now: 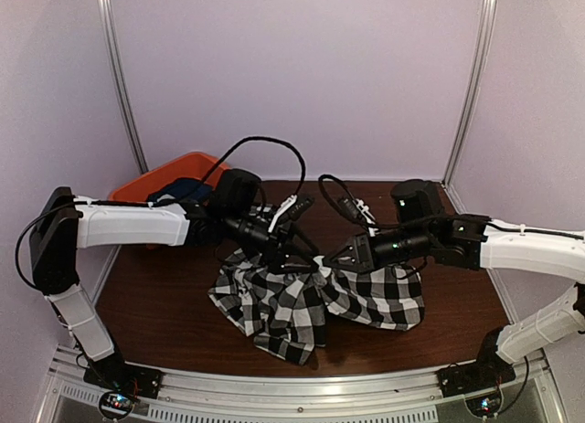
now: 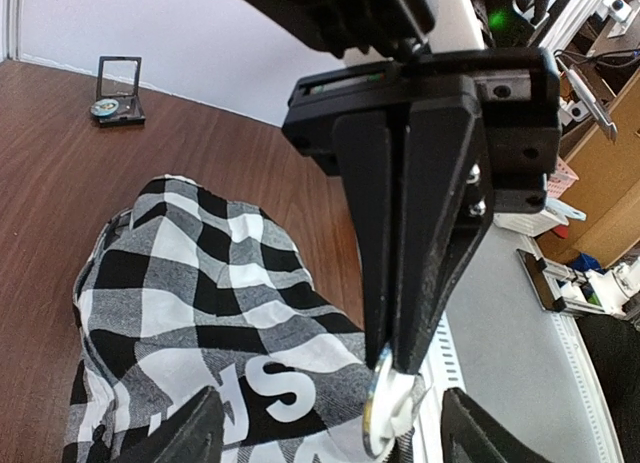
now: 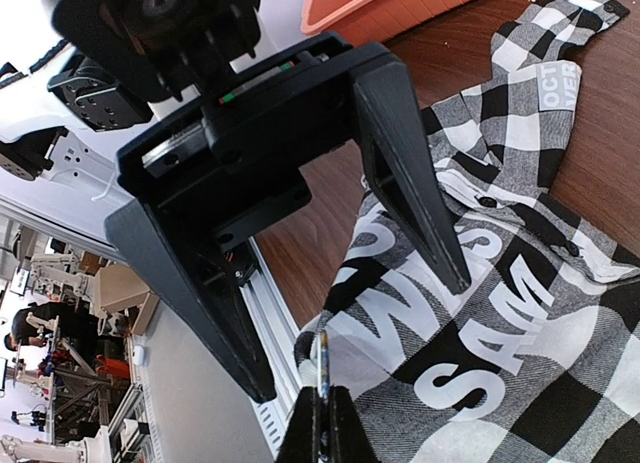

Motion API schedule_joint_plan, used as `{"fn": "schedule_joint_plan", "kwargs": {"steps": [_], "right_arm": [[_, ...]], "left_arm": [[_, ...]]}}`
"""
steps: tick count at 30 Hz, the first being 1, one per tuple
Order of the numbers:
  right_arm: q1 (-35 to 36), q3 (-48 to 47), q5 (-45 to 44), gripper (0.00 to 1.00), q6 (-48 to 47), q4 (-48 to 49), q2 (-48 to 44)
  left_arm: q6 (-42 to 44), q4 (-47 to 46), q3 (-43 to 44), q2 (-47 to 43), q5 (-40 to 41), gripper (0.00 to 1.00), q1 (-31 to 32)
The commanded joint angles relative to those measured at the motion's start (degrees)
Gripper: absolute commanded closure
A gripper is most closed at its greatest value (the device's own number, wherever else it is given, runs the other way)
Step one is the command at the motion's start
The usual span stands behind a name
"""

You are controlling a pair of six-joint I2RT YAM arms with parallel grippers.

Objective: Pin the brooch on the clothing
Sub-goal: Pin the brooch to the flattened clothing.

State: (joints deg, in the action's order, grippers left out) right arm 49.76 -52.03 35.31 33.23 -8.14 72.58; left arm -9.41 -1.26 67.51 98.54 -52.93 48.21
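in the middle of the dark wooden table (image 1: 155,295), the black-and-white checked shirt (image 1: 302,304) lies rumpled, its black panel of white block lettering turned up towards the two arms meeting over it. the right gripper (image 2: 392,363) is clamped tight, and at its tips sits the brooch (image 2: 380,411), a small silvery disc that looks like a thin blade edge-on from the right wrist. a tuft of white cloth shows against it, but i cannot tell whether the pin has gone through. the left gripper (image 3: 355,333) stands with its jaws spread wide, nothing between them, hanging just above the lettered panel and close in front of the right one.

from here i'd judge the shirt to be light, soft and limp: it will bunch and slide on the smooth wood rather than resist a pin, so it wants pinching at a raised fold beside the lettering and holding taut. the brooch looks small, stiff and slick, likely to twist in a grip, so it is best held by its rim, clear of the pin.

away at the back left an orange bin (image 1: 151,181) holds a dark navy garment (image 1: 178,190).
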Motion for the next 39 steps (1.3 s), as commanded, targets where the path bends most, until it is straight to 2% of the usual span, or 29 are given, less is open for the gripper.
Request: {"fn": "schedule_joint_plan", "kwargs": {"steps": [1, 11, 17, 32, 39], "right_arm": [[0.3, -1.5, 1.3, 1.0, 0.2, 2.4, -0.8], [0.2, -1.3, 2.2, 1.0, 0.6, 3.0, -1.1], [0.3, -1.5, 2.4, 1.0, 0.6, 3.0, -1.1], [0.3, -1.0, 2.5, 1.0, 1.2, 3.7, -1.1], [0.3, -1.0, 2.4, 1.0, 1.3, 3.7, -1.3]], "left_arm": [[2.2, 1.0, 0.7, 1.1, -1.2, 0.25, 0.6], [1.2, -0.3, 0.2, 1.2, 0.0, 0.43, 0.7], [0.3, -1.4, -0.3, 1.4, 0.1, 0.5, 0.7], [-2.8, -3.0, -1.0, 1.9, 4.9, 0.53, 0.7], [-1.2, 0.3, 0.1, 2.6, 8.2, 0.58, 1.2]]}}
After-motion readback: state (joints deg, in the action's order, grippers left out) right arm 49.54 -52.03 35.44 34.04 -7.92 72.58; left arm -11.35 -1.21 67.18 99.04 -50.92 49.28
